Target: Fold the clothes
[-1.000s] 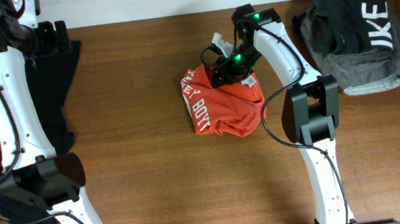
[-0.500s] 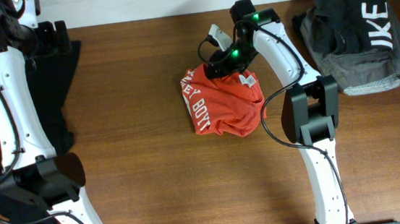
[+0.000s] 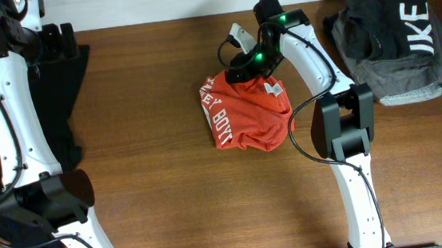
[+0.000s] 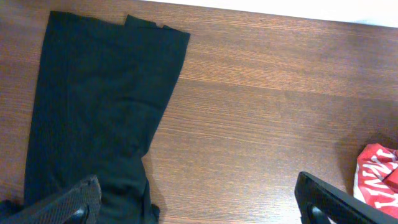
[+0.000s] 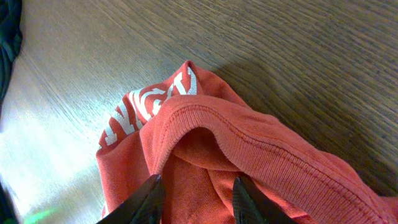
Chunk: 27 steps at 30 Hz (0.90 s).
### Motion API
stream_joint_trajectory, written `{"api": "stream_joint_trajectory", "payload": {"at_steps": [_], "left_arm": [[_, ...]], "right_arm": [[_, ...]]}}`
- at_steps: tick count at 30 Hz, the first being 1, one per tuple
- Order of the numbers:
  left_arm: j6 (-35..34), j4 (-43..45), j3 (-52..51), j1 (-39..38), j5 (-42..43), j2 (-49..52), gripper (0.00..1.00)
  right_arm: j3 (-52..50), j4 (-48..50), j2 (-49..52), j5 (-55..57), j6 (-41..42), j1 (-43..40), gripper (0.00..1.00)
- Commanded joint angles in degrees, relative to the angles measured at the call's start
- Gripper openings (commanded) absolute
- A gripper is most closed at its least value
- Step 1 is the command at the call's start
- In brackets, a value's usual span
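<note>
1. The orange-red T-shirt (image 3: pixel 248 115) lies crumpled near the middle of the table (image 3: pixel 171 193), with white lettering showing along its left side.
2. The right gripper (image 5: pixel 199 200) is at the shirt's far edge. In the wrist view its two fingers (image 5: pixel 146 202) are part open and empty above the orange fabric just below the ribbed collar (image 5: pixel 249 134).
3. The left gripper (image 4: pixel 199 210) hangs over the far left part of the table, jaws wide apart and holding nothing.
4. A long black garment (image 4: pixel 93 112) lies flat under that gripper and runs down the table's left side.
5. A dark grey garment (image 3: pixel 395 44) with white letters lies heaped at the far right, well apart from the shirt.
</note>
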Motion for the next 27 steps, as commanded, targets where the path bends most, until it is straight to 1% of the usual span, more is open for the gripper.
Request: {"api": "stream_joint_trajectory", "payload": {"at_steps": [1, 5, 8, 14, 21, 25, 26, 27], "left_arm": [[1.1, -0.1, -0.2, 0.4, -0.4, 0.2, 0.99], [1.1, -0.1, -0.2, 0.4, -0.4, 0.2, 0.99], [1.1, -0.1, -0.2, 0.4, -0.4, 0.2, 0.99], [1.1, 0.1, -0.2, 0.3, -0.4, 0.2, 0.99], [1.1, 0.1, -0.2, 0.3, -0.4, 0.2, 0.99], [1.1, 0.0, -0.2, -0.1, -0.4, 0.2, 0.99], [1.1, -0.2, -0.2, -0.3, -0.4, 0.2, 0.99], [1.1, -0.3, -0.2, -0.4, -0.4, 0.2, 0.99]], "right_arm": [[0.9, -2.1, -0.7, -1.9, -5.5, 0.4, 0.41], [0.9, -5.1, -0.7, -2.7, -10.3, 0.9, 0.41], [0.9, -5.4, -0.7, -2.7, -13.2, 1.3, 0.41], [0.9, -2.0, -0.7, -3.8, -12.4, 0.4, 0.41], [0.7, -4.1, -0.6, -4.1, -12.5, 1.7, 0.41], [0.6, -6.3, -0.1, 0.0, -12.4, 4.3, 0.40], [0.6, -6.8, 0.1, 0.7, -12.4, 4.8, 0.40], [0.5, -7.4, 0.2, 1.5, -12.3, 5.1, 0.36]]}}
